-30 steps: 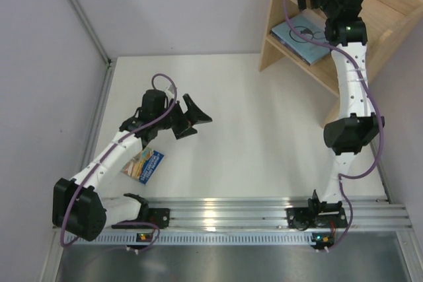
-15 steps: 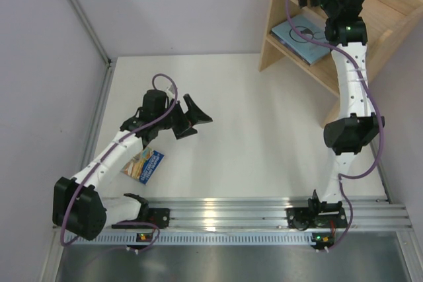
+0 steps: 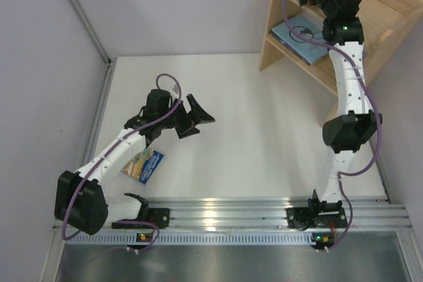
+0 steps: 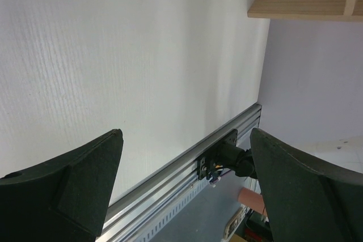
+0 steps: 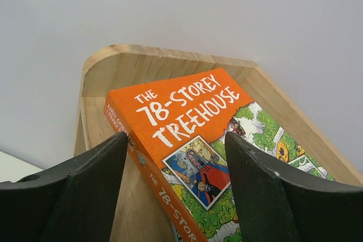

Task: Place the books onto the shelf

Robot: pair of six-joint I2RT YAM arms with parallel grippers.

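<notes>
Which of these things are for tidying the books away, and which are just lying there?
For the job: orange book, light-blue book, colourful book on the table, wooden shelf.
Just there: metal rail, walls.

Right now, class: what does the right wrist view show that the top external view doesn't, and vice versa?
Only right wrist: the title on the orange book, The 78-Storey Treehouse. Only top external: the light-blue book on the lower tier, an illustrated book on the table, the open left end effector. Both: the orange book on the shelf, the right end effector at it.
</notes>
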